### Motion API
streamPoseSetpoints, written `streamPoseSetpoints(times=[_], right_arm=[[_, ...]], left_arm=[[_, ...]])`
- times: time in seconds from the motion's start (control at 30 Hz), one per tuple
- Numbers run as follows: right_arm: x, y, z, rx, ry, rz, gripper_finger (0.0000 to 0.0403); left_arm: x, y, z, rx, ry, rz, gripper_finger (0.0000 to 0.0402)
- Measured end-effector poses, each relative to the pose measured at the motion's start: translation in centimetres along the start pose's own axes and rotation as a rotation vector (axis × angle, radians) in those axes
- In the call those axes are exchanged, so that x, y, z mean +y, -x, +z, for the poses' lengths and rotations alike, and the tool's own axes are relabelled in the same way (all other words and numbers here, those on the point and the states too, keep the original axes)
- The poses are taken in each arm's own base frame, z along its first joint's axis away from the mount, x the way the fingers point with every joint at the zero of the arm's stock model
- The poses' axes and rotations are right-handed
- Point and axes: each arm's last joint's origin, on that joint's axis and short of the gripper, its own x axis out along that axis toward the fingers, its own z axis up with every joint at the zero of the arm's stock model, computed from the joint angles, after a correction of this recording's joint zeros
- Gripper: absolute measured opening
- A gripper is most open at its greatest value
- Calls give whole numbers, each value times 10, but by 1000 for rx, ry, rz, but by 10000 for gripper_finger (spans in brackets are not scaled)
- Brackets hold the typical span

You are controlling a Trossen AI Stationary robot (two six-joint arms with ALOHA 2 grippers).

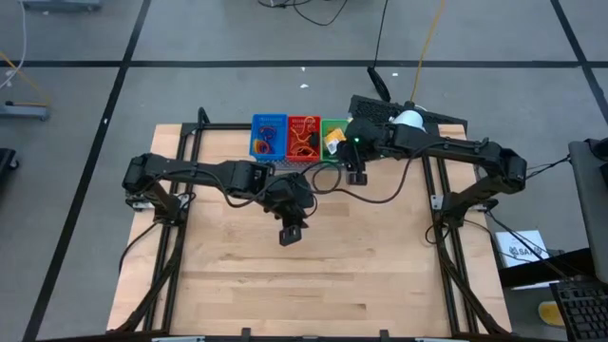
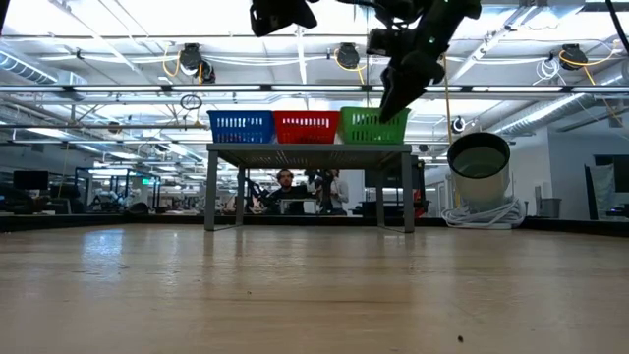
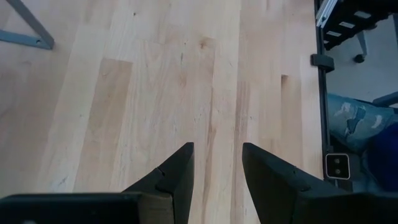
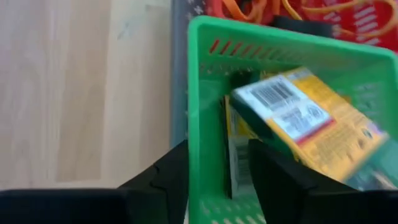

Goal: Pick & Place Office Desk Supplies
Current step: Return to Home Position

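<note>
1. Labels: In the right wrist view, yellow packets (image 4: 311, 118) lie in the green tray (image 4: 205, 74). One of them carries a white label (image 4: 273, 96) with a barcode. The print around the barcode is too blurred to read.
2. Supplies: Orange rubber bands (image 4: 249, 7) lie in the red tray (image 2: 307, 126), which stands between the green tray and the blue tray (image 2: 241, 127). All three trays stand side by side on the grey shelf (image 2: 310, 150).
3. Grippers: The right gripper (image 4: 217, 146) hangs above the green tray. Its fingers are spread and hold nothing. The left gripper (image 3: 217, 146) hangs over bare wood near mid-table, also spread and empty.
4. Surface: The table (image 3: 124, 93) is made of pale wooden planks.
5. Room: The room is a large hall with ceiling rails and lamps. Two people (image 2: 285, 182) show behind the shelf, and a grey drum (image 2: 479, 157) stands over a white cable coil (image 2: 482, 211).
</note>
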Motion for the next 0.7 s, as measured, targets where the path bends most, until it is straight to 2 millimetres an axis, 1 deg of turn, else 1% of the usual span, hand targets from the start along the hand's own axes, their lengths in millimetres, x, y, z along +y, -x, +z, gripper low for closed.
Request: streamPoseSetpoints(times=[0.1,0.2,0.3,0.37,0.43,0.47,0.57,0.63,0.7], right_arm=[[1,8,-2,18,5,-23,154],[6,23,-5,25,-17,-13,155],[16,44,-6,1,-50,2,153],[24,60,-5,-46,-69,9,152],[32,78,-5,-102,-88,19,151],[37,86,-5,-129,-96,28,151],[47,113,-7,-228,-139,55,150],[53,132,-10,-296,-187,84,149],[59,150,-16,-349,-239,120,149]], left_arm=[[0,0,3,-26,-2,-5,145],[2,1,10,-94,-17,-18,145],[3,4,17,-164,-62,-28,145],[4,7,20,-194,-84,-31,145],[4,17,22,-222,-107,-32,145],[4,22,24,-237,-116,-33,145],[-2,52,32,-325,-172,-42,145],[-7,80,36,-400,-229,-48,145],[-14,109,36,-456,-278,-64,145]])
